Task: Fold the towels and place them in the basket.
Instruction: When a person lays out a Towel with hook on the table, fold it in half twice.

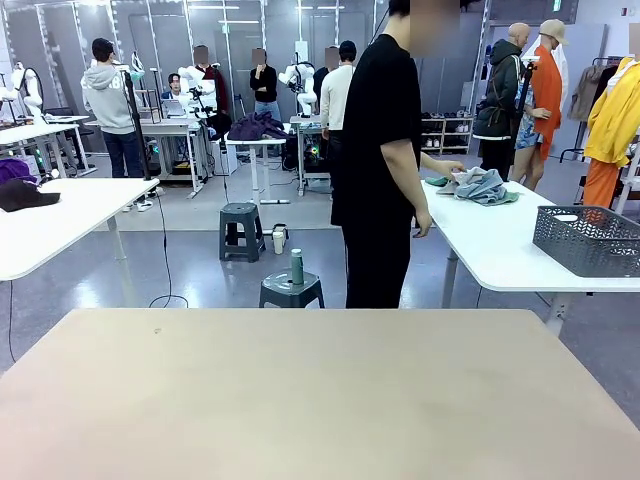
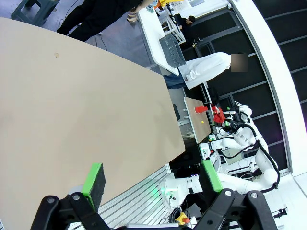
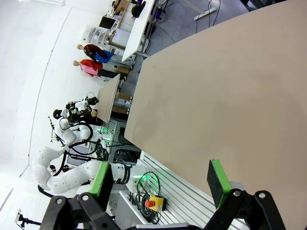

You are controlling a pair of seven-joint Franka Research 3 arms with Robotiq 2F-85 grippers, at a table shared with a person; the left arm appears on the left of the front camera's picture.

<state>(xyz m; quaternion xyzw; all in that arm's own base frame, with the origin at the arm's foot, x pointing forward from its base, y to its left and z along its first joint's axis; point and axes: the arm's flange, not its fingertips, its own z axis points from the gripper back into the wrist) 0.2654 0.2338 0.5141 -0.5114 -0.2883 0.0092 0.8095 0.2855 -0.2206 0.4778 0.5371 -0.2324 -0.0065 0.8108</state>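
work table (image 1: pixel 320 390): bare beige top across the lower half of the front frame. None of the task items are on it.

person (image 1: pixel 378 150): in black, centre frame, just past the table's far edge and turned toward frame right. One hand (image 1: pixel 452 168) is out on the cloth pile. My read is they're fetching the towels, so the arms have nothing to work on yet.

side table (image 1: pixel 500 255): white, right of frame, beyond the work table. Everything for the task sits here.

basket (image 1: pixel 588 240): dark grey mesh at the right edge of the frame, on the side table and well apart from the pile. It also shows at upper middle of the left wrist frame (image 2: pixel 171 48). Can't tell what's in it.

towels (image 1: pixel 483 186): crumpled pale grey-blue heap, mid right, unfolded, right beside the person's hand. The green scrap (image 1: pixel 437 181) at its left edge is probably the green towel. It's too small and bunched to separate the pieces or pick out the cream one.

left gripper (image 2: pixel 152 177): jaws wide with nothing between the pads, hanging over the work table's near edge at the bottom of its wrist frame.

right gripper (image 3: pixel 160 178): also spread wide and holding nothing, at the near edge.

Both look parked back, likely to leave the top free for the person to lay towels down. Task looks barely started, with nothing folded.
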